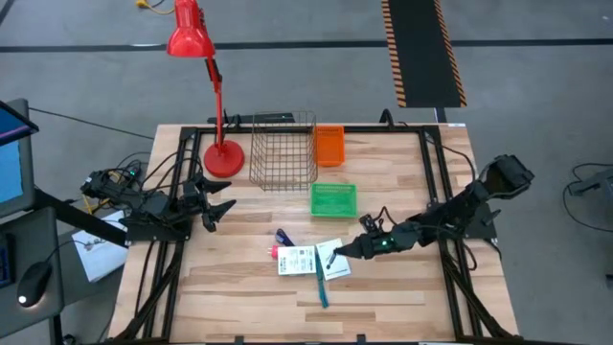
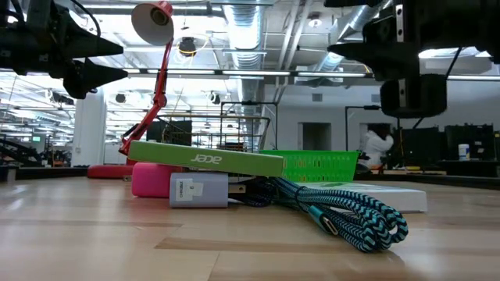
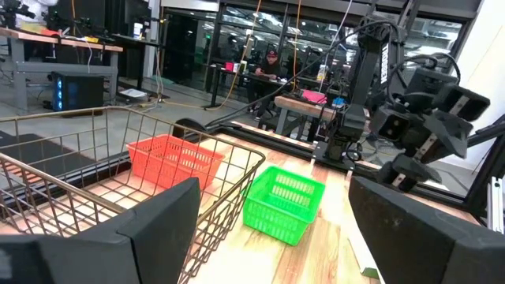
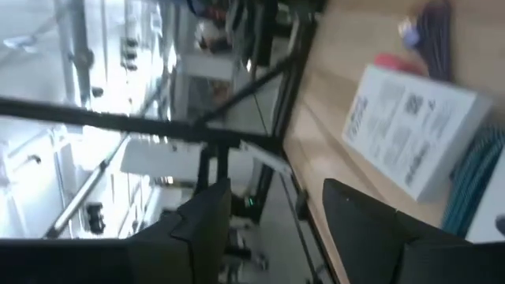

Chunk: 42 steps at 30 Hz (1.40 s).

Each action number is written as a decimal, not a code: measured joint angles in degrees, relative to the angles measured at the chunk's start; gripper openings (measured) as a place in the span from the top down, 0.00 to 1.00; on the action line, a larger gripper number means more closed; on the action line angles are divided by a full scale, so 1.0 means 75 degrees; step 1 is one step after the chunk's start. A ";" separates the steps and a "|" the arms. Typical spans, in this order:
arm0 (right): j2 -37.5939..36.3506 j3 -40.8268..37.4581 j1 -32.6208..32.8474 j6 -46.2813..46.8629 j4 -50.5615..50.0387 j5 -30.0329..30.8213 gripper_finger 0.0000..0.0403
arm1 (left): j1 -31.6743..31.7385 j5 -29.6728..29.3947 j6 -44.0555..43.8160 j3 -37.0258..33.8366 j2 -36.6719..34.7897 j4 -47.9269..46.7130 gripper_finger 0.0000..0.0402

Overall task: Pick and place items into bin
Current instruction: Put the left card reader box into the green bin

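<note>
The items lie in a cluster on the table's near middle. They are a white box with green print [image 1: 296,260] [image 4: 410,138], a flat white box [image 1: 335,263], a teal braided cable, a dark blue cord piece [image 1: 283,237] and a small pink piece [image 1: 273,251]. In the low view the teal braided cable [image 2: 351,215] lies in front of the others. My right gripper [image 1: 337,254] [image 4: 276,197] is open, raised over the flat white box's right edge and touching nothing. My left gripper [image 1: 222,213] [image 3: 272,197] is open at the table's left, raised.
At the table's far middle stand a wire basket [image 1: 283,151], a small orange bin [image 1: 329,146] and, nearer, a green bin [image 1: 333,199]. A red desk lamp [image 1: 222,156] stands left of the wire basket. Bare wood lies along the near edge.
</note>
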 joint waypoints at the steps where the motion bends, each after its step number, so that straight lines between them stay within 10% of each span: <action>1: 0.0077 0.0067 0.0000 -0.0006 -0.0021 -0.0168 0.49 | 0.0000 0.0000 0.0001 -0.0001 0.0000 -0.0002 0.22; 9: 0.0870 0.1093 0.0000 0.0204 -0.1129 -0.1104 0.37 | -0.0002 0.0000 0.0000 0.0000 0.0000 -0.0002 0.22; 32: 0.2164 0.2980 -0.0157 0.1738 -0.3852 -0.0694 0.45 | -0.0001 0.0000 0.0001 0.0000 0.0002 -0.0003 0.22; 42: 0.2127 0.3863 -0.0210 -0.1337 -0.3671 -0.0679 0.45 | -0.0002 0.0000 0.0001 0.0000 0.0001 -0.0003 0.22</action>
